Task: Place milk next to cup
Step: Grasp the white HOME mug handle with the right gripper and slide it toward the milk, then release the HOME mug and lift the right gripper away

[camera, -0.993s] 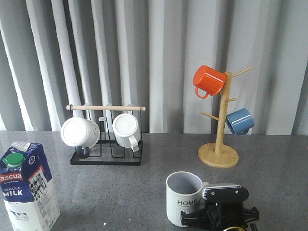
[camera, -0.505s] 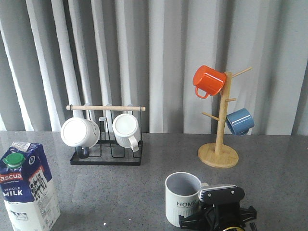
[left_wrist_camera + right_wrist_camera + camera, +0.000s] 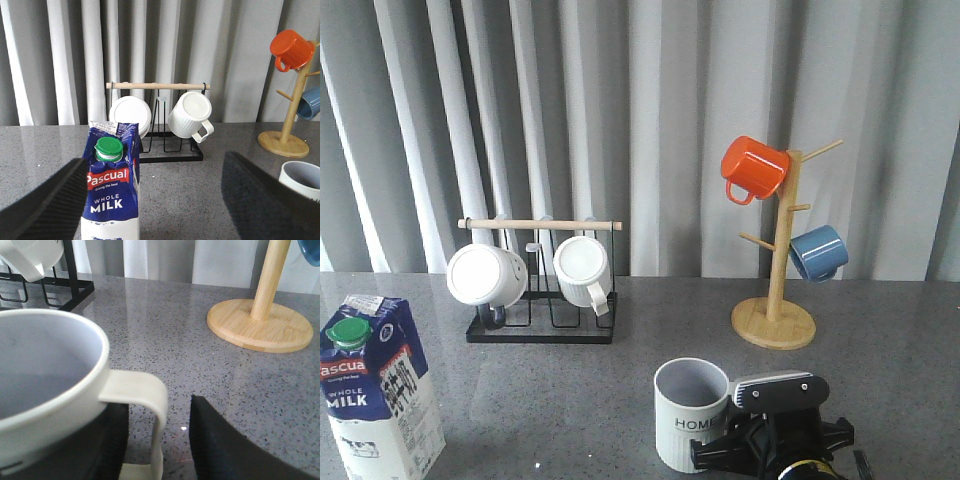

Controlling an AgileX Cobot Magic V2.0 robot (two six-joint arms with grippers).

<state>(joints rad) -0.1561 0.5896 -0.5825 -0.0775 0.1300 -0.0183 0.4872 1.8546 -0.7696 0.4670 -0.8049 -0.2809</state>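
- Near the front edge of the grey table (image 3: 570,390), my right gripper (image 3: 157,440) has its two dark fingers on either side of the handle of the cup (image 3: 690,412), a pale ribbed mug marked "HOME". The fingers sit close to the handle; I cannot tell whether they are squeezing it.
- At the far left stands the milk (image 3: 380,398), an upright blue-and-white carton with a green cap, well apart from the cup.
- My left gripper (image 3: 155,197) is spread wide and holds nothing. In the left wrist view the carton stands beyond the fingers and off toward one of them, not centred in the gap.
- To do this step well, I judge I should centre the carton between the fingers, then close on its flat sides low on the body, so the tall carton stays upright.
- Behind stand a black rack (image 3: 542,325) with two white mugs and a wooden mug tree (image 3: 775,318); neither is involved.
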